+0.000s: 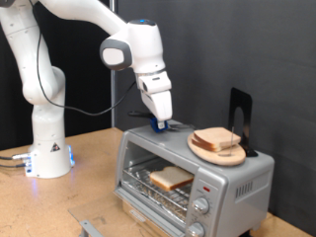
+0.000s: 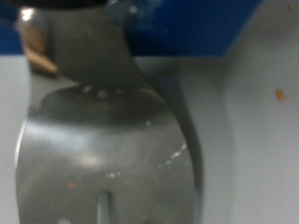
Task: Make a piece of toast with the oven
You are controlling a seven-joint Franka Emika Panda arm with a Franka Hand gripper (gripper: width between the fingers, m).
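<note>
Toast, pale tan, on oven rack; tool state unclear.

a wooden table carries the silver oven at the exterior view's right; the robot's white base stands at its left.

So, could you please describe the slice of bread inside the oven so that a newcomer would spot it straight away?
Find the silver toaster oven on the wooden table. Look through its open front: a single slice of bread lies flat on the wire rack inside. Unlike the slices stacked on the wooden plate on the oven's top, it is alone and inside the oven.
</note>
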